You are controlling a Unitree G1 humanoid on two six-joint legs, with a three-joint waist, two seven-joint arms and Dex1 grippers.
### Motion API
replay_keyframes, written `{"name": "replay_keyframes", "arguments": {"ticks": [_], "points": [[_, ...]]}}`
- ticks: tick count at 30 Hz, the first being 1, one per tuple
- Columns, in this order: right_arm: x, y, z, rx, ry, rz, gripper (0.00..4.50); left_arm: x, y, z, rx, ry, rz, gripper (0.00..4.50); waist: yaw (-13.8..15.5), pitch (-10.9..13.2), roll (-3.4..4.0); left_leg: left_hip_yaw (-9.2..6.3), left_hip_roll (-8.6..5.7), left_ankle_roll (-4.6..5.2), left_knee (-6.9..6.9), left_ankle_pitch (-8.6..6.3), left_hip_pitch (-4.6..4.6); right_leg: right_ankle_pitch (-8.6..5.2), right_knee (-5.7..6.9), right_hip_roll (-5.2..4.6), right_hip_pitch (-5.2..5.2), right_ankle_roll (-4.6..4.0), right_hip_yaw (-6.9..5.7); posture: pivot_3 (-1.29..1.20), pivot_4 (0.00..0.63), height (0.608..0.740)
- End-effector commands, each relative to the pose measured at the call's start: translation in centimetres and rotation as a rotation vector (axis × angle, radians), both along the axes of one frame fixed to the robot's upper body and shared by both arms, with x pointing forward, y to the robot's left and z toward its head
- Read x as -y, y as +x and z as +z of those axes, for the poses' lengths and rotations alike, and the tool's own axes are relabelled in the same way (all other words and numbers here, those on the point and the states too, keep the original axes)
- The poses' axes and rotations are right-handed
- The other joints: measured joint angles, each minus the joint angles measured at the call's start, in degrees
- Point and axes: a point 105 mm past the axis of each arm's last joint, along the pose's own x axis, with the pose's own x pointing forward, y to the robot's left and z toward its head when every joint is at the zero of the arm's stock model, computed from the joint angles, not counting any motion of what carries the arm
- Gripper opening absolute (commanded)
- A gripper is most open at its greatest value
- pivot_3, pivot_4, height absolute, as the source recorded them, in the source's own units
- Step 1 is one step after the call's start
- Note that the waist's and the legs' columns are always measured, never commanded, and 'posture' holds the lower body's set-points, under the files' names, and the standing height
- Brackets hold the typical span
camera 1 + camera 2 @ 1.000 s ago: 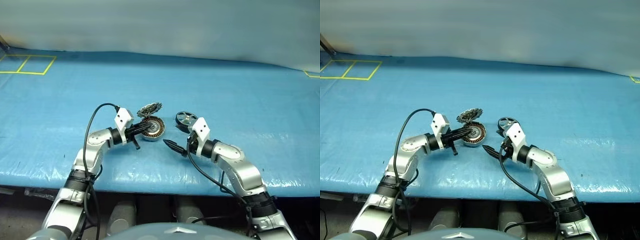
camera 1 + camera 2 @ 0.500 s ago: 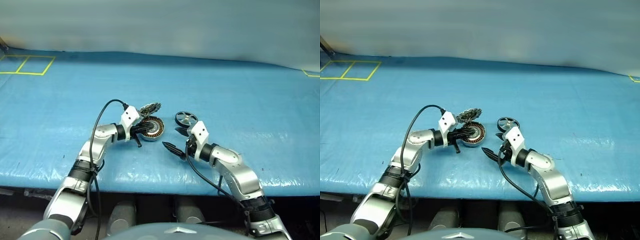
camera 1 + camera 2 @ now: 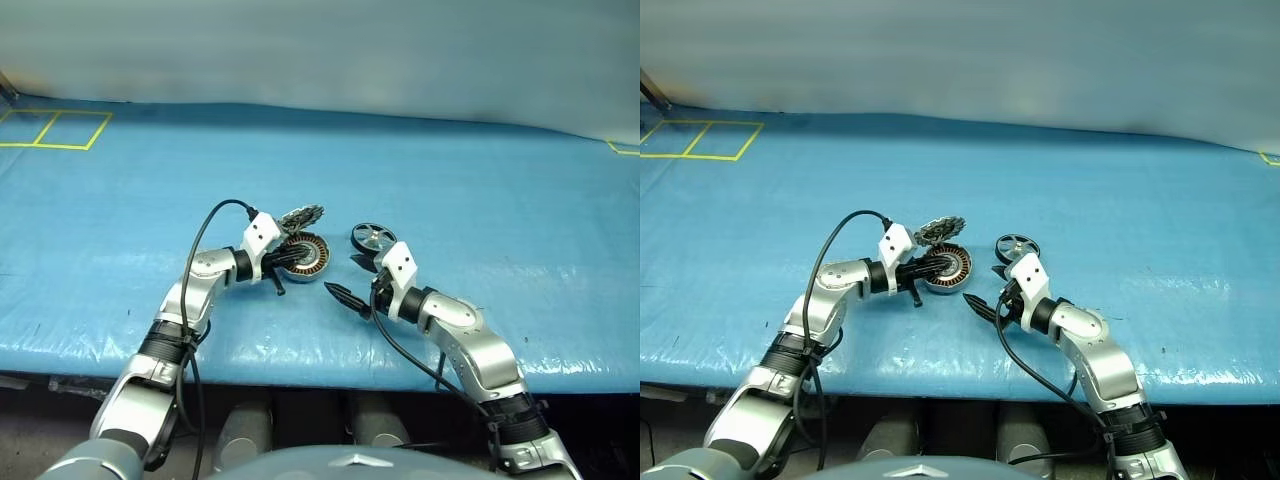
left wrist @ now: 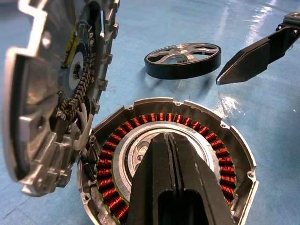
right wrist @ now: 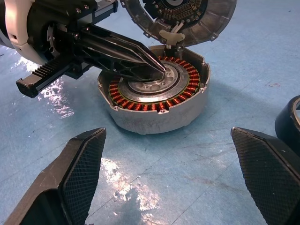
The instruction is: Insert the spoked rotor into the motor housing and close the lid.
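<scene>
The motor housing [image 3: 303,258], a silver cup with copper windings, sits on the blue mat with its toothed lid [image 3: 300,216] hinged open and standing up behind it. My left gripper [image 5: 159,70] is shut, and its tips lie on the housing's grey centre [image 4: 136,150], with nothing held. The spoked rotor [image 3: 371,237], black-rimmed, lies flat on the mat just right of the housing. My right gripper [image 3: 350,278] is open in front of the rotor and to the right of the housing. One finger [image 4: 253,58] is near the rotor, and nothing is between its fingers.
The blue mat [image 3: 480,190] covers the table, and its front edge runs close below my arms. Yellow tape squares [image 3: 55,128] mark the far left corner. A black cable [image 3: 200,235] loops up from the left wrist.
The left forearm swung and its shut gripper tilted a little over the housing, then held still. The right gripper, the rotor and the lid stayed where they were.
</scene>
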Motion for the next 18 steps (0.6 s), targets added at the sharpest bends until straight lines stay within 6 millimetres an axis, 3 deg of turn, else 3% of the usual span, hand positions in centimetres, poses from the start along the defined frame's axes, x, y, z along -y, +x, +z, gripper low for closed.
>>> {"name": "replay_keyframes", "arguments": {"ticks": [1, 6, 11, 18], "points": [[-0.2, 0.1, 1.2, 0.048, 0.016, 0.010, 4.50, 0.3, 0.2, 1.1, 0.035, -0.014, -0.017, 0.03, 0.0, 0.0, 0.00, 0.00, 0.00, 0.00, 0.00, 0.00, 0.00, 0.00, 0.00, 0.00, 0.00, 0.01, 0.00, 0.00, 0.150, 0.740], [-0.3, 0.1, 1.2, 0.048, 0.017, 0.011, 4.50, 0.5, 0.2, 0.8, 0.028, 0.019, -0.034, 0.03, 0.0, 0.0, 0.00, 0.00, 0.00, 0.00, 0.00, 0.00, 0.00, 0.00, 0.00, 0.00, 0.00, 0.00, 0.00, 0.00, 0.150, 0.740], [-0.3, 0.0, 1.1, 0.047, 0.018, 0.004, 4.50, -0.3, 0.0, -1.1, -0.010, 0.168, -0.038, 0.03, 0.0, 0.0, 0.01, 0.00, 0.00, 0.00, 0.00, 0.00, 0.01, 0.00, 0.00, 0.00, 0.01, 0.00, 0.00, 0.00, 0.150, 0.740], [-0.2, 0.1, 1.1, 0.052, 0.012, -0.011, 4.50, -0.1, -0.4, -1.2, -0.021, 0.170, -0.054, 0.03, 0.0, -0.1, 0.01, 0.01, 0.00, 0.00, 0.01, 0.00, 0.05, -0.02, 0.02, 0.00, 0.03, -0.03, 0.01, 0.00, 0.150, 0.740]]}}
